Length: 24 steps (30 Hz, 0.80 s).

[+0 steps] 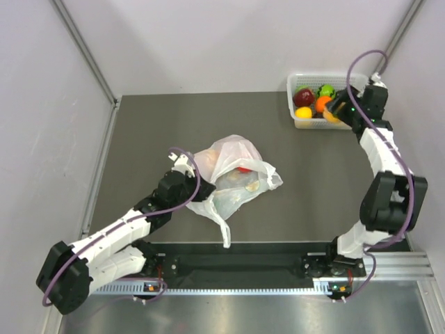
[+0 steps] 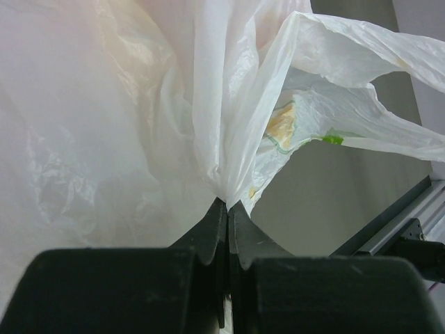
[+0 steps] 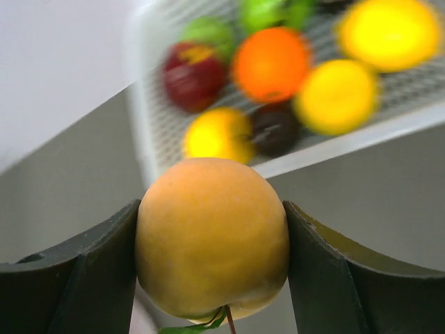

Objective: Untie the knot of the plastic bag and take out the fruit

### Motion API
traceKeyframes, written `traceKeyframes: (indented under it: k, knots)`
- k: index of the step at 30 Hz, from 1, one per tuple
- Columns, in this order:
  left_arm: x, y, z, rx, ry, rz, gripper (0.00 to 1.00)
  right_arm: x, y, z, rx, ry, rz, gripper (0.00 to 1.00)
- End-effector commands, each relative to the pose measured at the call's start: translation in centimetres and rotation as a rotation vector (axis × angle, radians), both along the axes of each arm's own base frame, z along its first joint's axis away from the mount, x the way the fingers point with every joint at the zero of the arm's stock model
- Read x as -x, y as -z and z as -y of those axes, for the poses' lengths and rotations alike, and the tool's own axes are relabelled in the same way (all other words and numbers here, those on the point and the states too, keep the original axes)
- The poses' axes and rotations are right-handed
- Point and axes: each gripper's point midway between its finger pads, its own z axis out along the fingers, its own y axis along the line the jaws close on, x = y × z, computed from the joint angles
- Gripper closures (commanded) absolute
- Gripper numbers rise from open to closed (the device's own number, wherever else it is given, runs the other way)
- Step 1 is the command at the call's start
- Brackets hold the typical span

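The plastic bag (image 1: 233,177) lies open in the middle of the table, and a red fruit (image 1: 243,169) shows inside it. My left gripper (image 1: 186,167) is shut on a pinch of the bag's left side; in the left wrist view the gathered plastic (image 2: 222,167) rises from the closed jaws. My right gripper (image 1: 335,110) is at the front right edge of the white basket (image 1: 297,122) and is shut on a round orange-yellow fruit (image 3: 212,236) with a small stem and leaf. The basket is just beyond it in the right wrist view (image 3: 149,132).
The basket holds a dark red apple (image 1: 303,97), a green fruit (image 1: 326,90), an orange (image 1: 322,104) and a yellow fruit (image 1: 304,113). A bag handle strap (image 1: 224,228) trails toward the near rail. Grey walls enclose the table on three sides.
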Motion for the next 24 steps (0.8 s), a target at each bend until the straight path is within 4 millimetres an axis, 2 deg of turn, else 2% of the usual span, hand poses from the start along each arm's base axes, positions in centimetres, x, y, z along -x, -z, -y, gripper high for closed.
traceKeyframes:
  k: [1, 2, 3, 4, 5, 6, 7, 8, 9, 10, 11, 12, 13, 15, 17, 18, 20, 21, 23, 24]
  knots:
    - [-0.2, -3.2, 1.1, 0.055, 0.044, 0.065, 1.00, -4.3, -2.0, 6.1, -0.042, 0.273, 0.081, 1.00]
    - [-0.2, -3.3, 1.0, 0.055, 0.043, 0.071, 1.00, -5.4, -3.5, 7.6, -0.020, 0.326, 0.114, 1.00]
    - [-0.2, -3.4, 0.9, 0.056, 0.041, 0.070, 1.00, -5.9, -3.2, 8.2, -0.017, 0.343, 0.097, 0.99]
    - [-0.2, -3.4, 0.9, 0.056, 0.040, 0.073, 1.00, -7.1, -1.2, 8.8, -0.016, 0.358, 0.055, 0.98]
    - [-0.2, -3.6, 0.9, 0.059, 0.039, 0.078, 1.00, -8.3, -3.4, 9.6, -0.012, 0.372, 0.095, 0.98]
    - [-0.2, -3.8, 0.9, 0.063, 0.041, 0.083, 1.00, -8.9, -3.0, 10.0, -0.012, 0.379, 0.077, 0.98]
    - [-0.2, -3.9, 0.8, 0.063, 0.036, 0.086, 1.00, -9.8, -0.1, 10.4, -0.014, 0.383, 0.002, 0.95]
    - [-0.2, -3.9, 0.8, 0.064, 0.036, 0.087, 1.00, -10.9, -1.9, 11.1, -0.019, 0.388, 0.034, 0.94]
    - [-0.2, -4.0, 0.8, 0.065, 0.036, 0.087, 1.00, -11.5, -1.5, 11.4, -0.021, 0.393, 0.021, 0.88]
    - [-0.2, -4.0, 0.8, 0.066, 0.034, 0.086, 1.00, -11.9, 1.9, 11.9, -0.028, 0.398, -0.063, 0.82]
    - [-0.1, -3.9, 0.8, 0.066, 0.037, 0.084, 1.00, -12.9, 0.5, 12.2, -0.030, 0.396, -0.038, 0.77]
    - [-0.1, -3.9, 0.8, 0.065, 0.035, 0.084, 1.00, -13.3, 1.1, 12.5, -0.033, 0.395, -0.053, 0.71]
    - [-0.1, -3.9, 0.8, 0.067, 0.035, 0.085, 1.00, -13.9, 3.1, 12.4, -0.041, 0.385, -0.090, 0.65]
    - [0.0, -3.9, 0.6, 0.067, 0.029, 0.087, 1.00, -14.3, 3.2, 12.5, -0.036, 0.366, -0.092, 0.46]
    - [-0.1, -4.0, 0.5, 0.065, 0.024, 0.094, 1.00, -14.8, 3.8, 12.2, -0.032, 0.342, -0.090, 0.38]
    - [-0.2, -3.9, 0.4, 0.063, 0.020, 0.096, 1.00, -14.9, 3.9, 12.3, -0.028, 0.340, -0.090, 0.28]
    - [-0.1, -3.9, 0.5, 0.062, 0.022, 0.096, 1.00, -15.2, 4.0, 11.9, -0.032, 0.303, -0.087, 0.19]
    - [-0.1, -3.9, 0.5, 0.063, 0.022, 0.096, 1.00, -15.4, 3.9, 11.7, -0.032, 0.294, -0.081, 0.09]
    - [-0.1, -4.0, 0.5, 0.069, 0.023, 0.099, 1.00, -15.5, 3.2, 11.5, -0.036, 0.268, -0.063, 0.00]
    - [-0.1, -4.0, 0.5, 0.071, 0.022, 0.100, 1.00, -15.4, 2.2, 11.3, -0.039, 0.261, -0.048, 0.00]
